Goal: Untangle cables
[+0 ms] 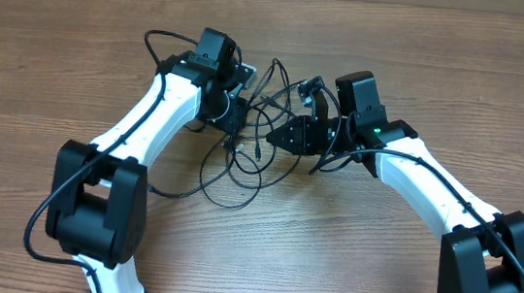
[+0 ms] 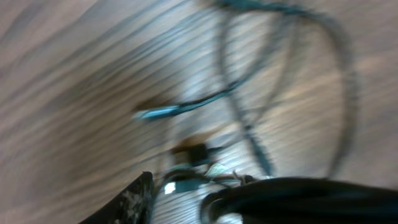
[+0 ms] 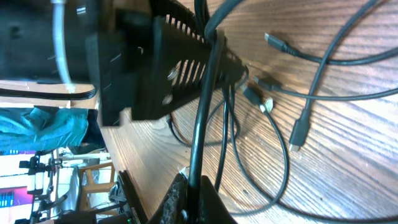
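Observation:
Several thin black cables point(image 1: 246, 155) lie tangled in loops on the wooden table between the two arms. My right gripper point(image 1: 281, 135) is shut on one black cable point(image 3: 208, 112); in the right wrist view its fingers point(image 3: 200, 198) pinch the cord, which runs upward past my left gripper's black body point(image 3: 155, 62). Loose plug ends point(image 3: 298, 134) lie on the wood nearby. My left gripper point(image 1: 236, 115) sits over the tangle's upper part. The left wrist view is blurred; its fingers point(image 2: 199, 199) look apart, with a small plug point(image 2: 186, 183) and cable loops point(image 2: 249, 118) below them.
The wooden table point(image 1: 377, 256) runs to a pale wall edge at the back. Thicker black arm wires run along both white arms point(image 1: 137, 124) point(image 1: 434, 184). The two gripper bodies are very close to each other over the tangle.

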Controlling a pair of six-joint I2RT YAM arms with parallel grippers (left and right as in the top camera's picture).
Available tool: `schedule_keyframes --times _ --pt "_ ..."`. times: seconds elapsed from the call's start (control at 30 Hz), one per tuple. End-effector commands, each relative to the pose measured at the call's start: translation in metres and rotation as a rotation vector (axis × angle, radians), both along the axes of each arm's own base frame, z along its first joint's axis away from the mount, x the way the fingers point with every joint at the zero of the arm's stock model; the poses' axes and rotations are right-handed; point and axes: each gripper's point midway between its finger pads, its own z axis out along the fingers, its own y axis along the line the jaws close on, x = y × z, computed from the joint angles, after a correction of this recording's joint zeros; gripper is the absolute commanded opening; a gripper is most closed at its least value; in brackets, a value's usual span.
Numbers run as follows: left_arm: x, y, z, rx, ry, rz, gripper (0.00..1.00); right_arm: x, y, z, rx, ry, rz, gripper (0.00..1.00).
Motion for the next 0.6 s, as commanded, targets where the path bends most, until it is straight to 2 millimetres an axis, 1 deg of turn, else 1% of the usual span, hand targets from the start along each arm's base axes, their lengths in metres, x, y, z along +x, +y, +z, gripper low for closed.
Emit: schedule_keyframes --times 0.0,0.03,0.1,0.13,0.23,0.3,0.33,0.4,0.43,0.47,0.5,0.57 --pt "0.003 0.049 -0.02 0.194 0.027 0.322 0.34 0.004 -0.012 -0.016 -0.079 0.049 -0.073 0.04" --pt "0.004 0.053 -0.015 0.203 0.017 0.341 0.28 0.008 -0.027 -0.029 -0.159 0.11 -0.17 0.04" --pt "0.006 0.054 -0.004 0.204 -0.008 0.349 0.22 0.011 -0.047 -0.043 -0.25 0.174 -0.279 0.04" --pt "0.01 0.054 0.014 0.186 -0.051 0.354 0.19 0.012 -0.066 -0.053 -0.316 0.214 -0.354 0.04" --pt "0.015 0.052 0.05 0.146 -0.135 0.362 0.19 0.012 -0.09 -0.063 -0.384 0.268 -0.438 0.04" --pt "0.016 0.051 0.077 0.115 -0.194 0.367 0.2 0.012 -0.107 -0.068 -0.431 0.288 -0.48 0.04" --pt "0.016 0.051 0.094 0.093 -0.23 0.367 0.22 0.012 -0.114 -0.07 -0.446 0.299 -0.498 0.04" --pt "0.013 0.047 0.115 0.054 -0.273 0.358 0.24 0.013 -0.118 -0.07 -0.442 0.302 -0.502 0.04" --pt "0.009 0.041 0.13 0.008 -0.297 0.334 0.25 0.014 -0.116 -0.068 -0.42 0.29 -0.476 0.04" --pt "0.006 0.037 0.139 -0.021 -0.309 0.318 0.25 0.015 -0.113 -0.065 -0.397 0.281 -0.452 0.04" --pt "0.003 0.034 0.147 -0.05 -0.32 0.308 0.25 0.015 -0.105 -0.059 -0.354 0.262 -0.409 0.04" --pt "-0.001 0.032 0.153 -0.068 -0.324 0.302 0.27 0.017 -0.098 -0.049 -0.32 0.234 -0.37 0.04"
